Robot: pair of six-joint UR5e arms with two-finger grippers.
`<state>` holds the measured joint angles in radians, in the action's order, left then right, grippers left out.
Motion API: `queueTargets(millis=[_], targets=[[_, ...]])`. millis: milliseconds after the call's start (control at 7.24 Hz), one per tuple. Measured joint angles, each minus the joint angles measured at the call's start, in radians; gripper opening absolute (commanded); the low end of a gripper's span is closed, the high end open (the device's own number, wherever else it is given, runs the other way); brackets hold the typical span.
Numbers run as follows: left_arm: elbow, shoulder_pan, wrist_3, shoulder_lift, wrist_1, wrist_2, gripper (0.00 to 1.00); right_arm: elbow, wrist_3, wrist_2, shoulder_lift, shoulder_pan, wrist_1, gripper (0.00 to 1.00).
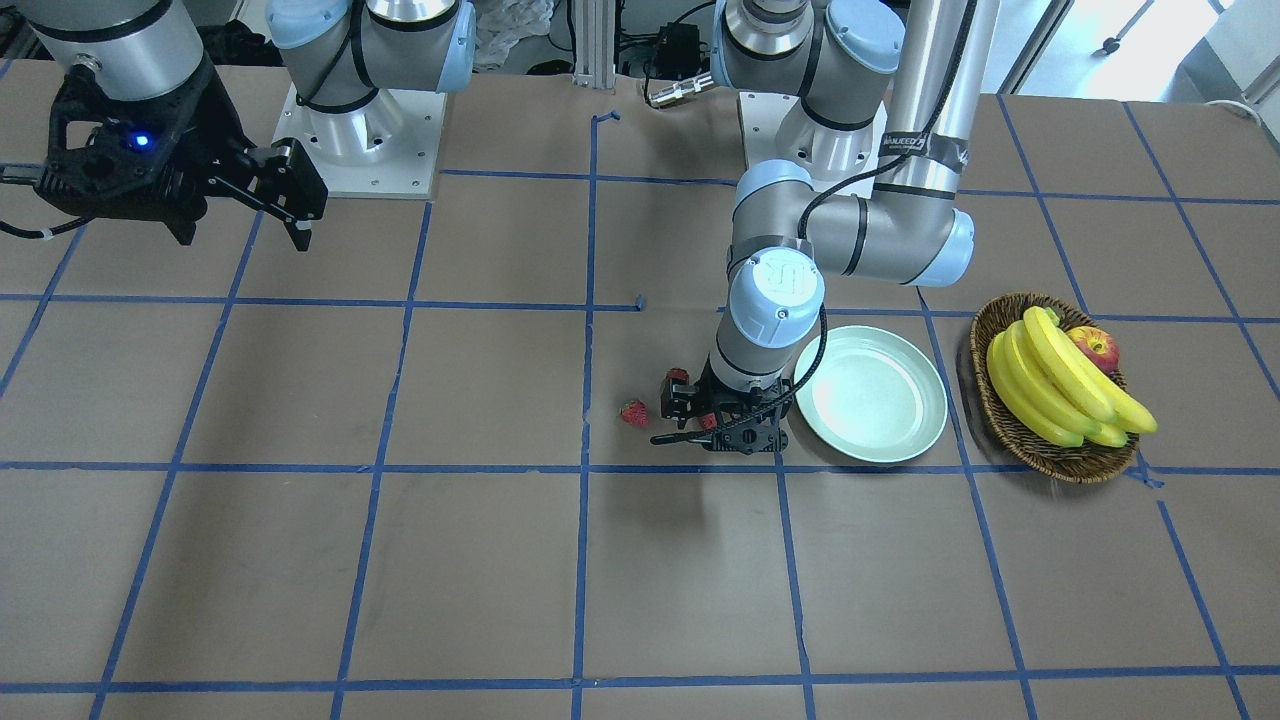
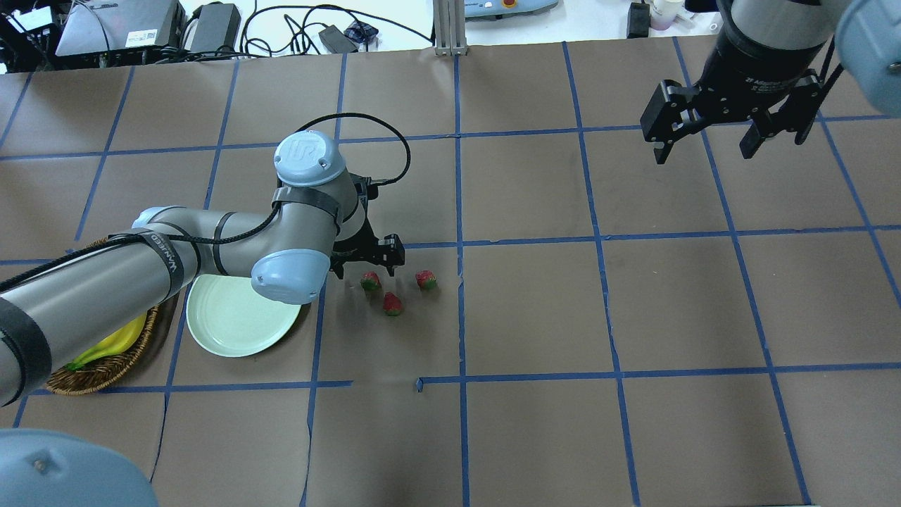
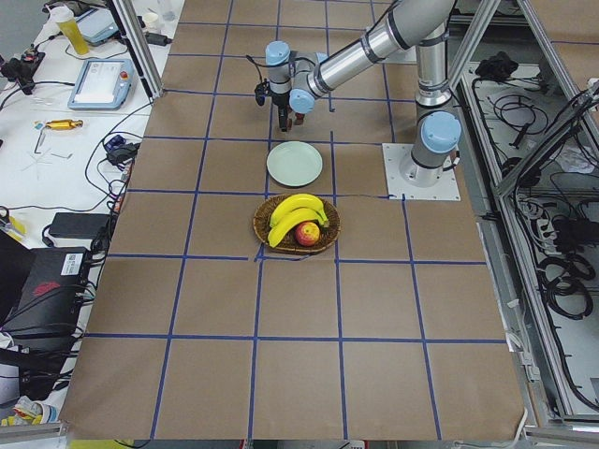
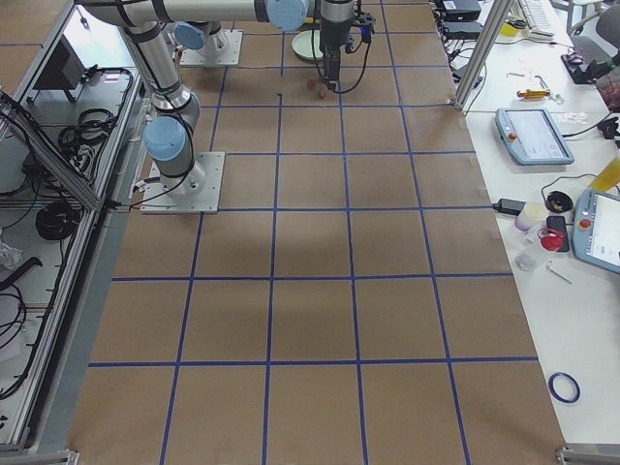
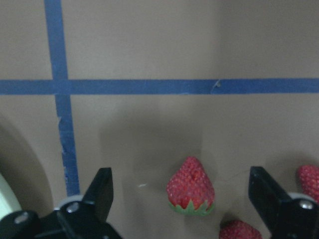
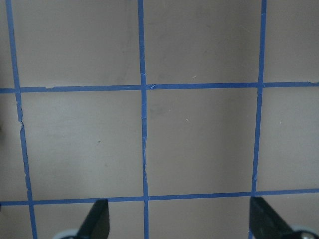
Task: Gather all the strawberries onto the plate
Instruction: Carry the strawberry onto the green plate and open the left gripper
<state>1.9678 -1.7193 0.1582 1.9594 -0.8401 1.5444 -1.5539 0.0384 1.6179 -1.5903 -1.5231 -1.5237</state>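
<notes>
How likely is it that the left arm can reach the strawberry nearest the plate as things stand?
Probably yes: the left gripper hangs right over that strawberry, which the wrist view shows between its open jaws, with nothing in the way.

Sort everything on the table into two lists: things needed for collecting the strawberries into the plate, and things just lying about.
Belong to the job:
three strawberries, on the table beside the plate
pale green plate, nothing in it yet

Just lying about:
wicker basket
bananas and apple, inside the basket
</notes>
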Motion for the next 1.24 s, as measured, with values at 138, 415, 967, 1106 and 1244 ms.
queueTargets(millis=[138, 415, 967, 1106, 1244], targets=[[0.000, -0.004, 0.000, 0.003, 0.002, 0.013, 0.11, 0.000, 0.000, 0.000, 0.000, 0.000, 0.000, 1.00], [-0.004, -0.009, -0.002, 0.001, -0.001, 0.049, 0.09, 0.000, 0.001, 0.000, 0.000, -0.001, 0.000, 1.00], [-0.121, 0.062, -0.151, -0.051, -0.244, 0.159, 0.10, 0.001, 0.001, -0.001, 0.001, -0.005, 0.001, 1.00], [-0.113, 0.116, -0.220, -0.065, -0.277, 0.181, 0.16, 0.001, 0.002, -0.001, 0.001, -0.005, 0.001, 1.00], [-0.082, 0.155, -0.280, -0.077, -0.285, 0.203, 0.42, 0.000, 0.002, -0.001, 0.001, -0.006, 0.002, 1.00]])
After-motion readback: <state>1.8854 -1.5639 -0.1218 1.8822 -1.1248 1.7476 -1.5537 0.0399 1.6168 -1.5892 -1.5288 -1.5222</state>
